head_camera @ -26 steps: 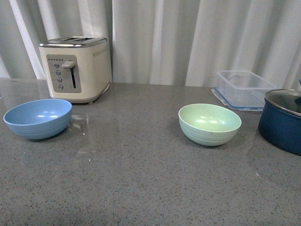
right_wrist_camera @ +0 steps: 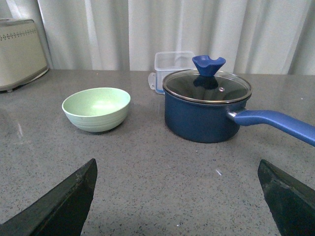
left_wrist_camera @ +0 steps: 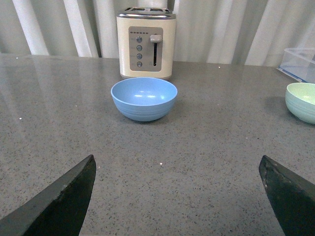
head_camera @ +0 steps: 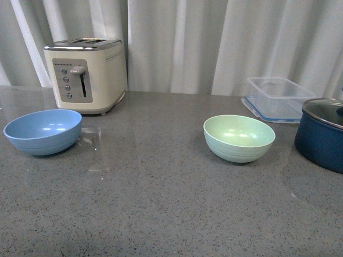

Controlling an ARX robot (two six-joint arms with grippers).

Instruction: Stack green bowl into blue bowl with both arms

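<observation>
The green bowl [head_camera: 239, 137] stands upright and empty on the grey counter, right of centre; it also shows in the right wrist view [right_wrist_camera: 96, 108] and at the edge of the left wrist view [left_wrist_camera: 302, 101]. The blue bowl [head_camera: 43, 131] stands upright and empty at the left, in front of the toaster; it shows in the left wrist view [left_wrist_camera: 143, 98]. Neither arm shows in the front view. My left gripper [left_wrist_camera: 177, 196] is open and empty, well short of the blue bowl. My right gripper [right_wrist_camera: 177, 196] is open and empty, short of the green bowl.
A cream toaster [head_camera: 86, 76] stands behind the blue bowl. A dark navy pot with glass lid [head_camera: 323, 134] sits right of the green bowl, its long handle [right_wrist_camera: 275, 123] sticking out. A clear plastic container [head_camera: 276, 99] is at the back right. White curtains hang behind.
The front view has shifted slightly: everything sits a little higher in the picture than before. The bowls have not moved on the counter.
</observation>
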